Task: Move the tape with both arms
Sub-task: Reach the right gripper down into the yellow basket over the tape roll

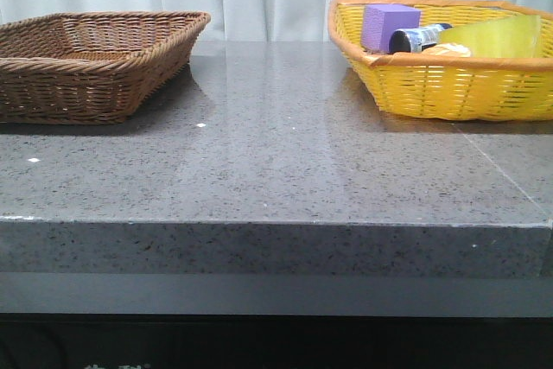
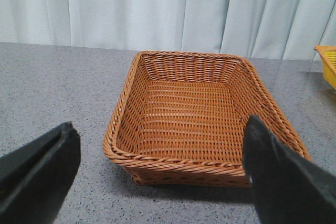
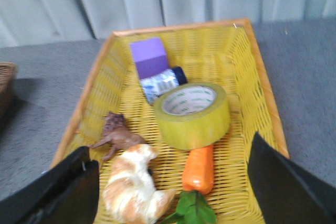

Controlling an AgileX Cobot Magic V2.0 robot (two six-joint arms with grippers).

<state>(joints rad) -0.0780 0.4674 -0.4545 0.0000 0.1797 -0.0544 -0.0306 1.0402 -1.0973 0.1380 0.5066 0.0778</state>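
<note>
The tape [image 3: 192, 114], a wide yellow-green roll with a white core and green lettering, lies in the yellow basket [image 3: 262, 82]. In the front view the tape [image 1: 497, 38] shows above the rim of the yellow basket [image 1: 449, 88] at the back right. My right gripper [image 3: 170, 182] is open and empty, held above the near end of that basket, short of the tape. My left gripper [image 2: 160, 153] is open and empty, in front of the empty brown basket [image 2: 186, 114]. Neither arm shows in the front view.
The brown basket [image 1: 86, 62] stands at the back left. The yellow basket also holds a purple block [image 3: 149, 57], a dark bottle [image 3: 161, 81], a toy carrot [image 3: 199, 169], a brown animal figure [image 3: 118, 136] and an orange-white animal figure [image 3: 134, 187]. A curtain hangs behind.
</note>
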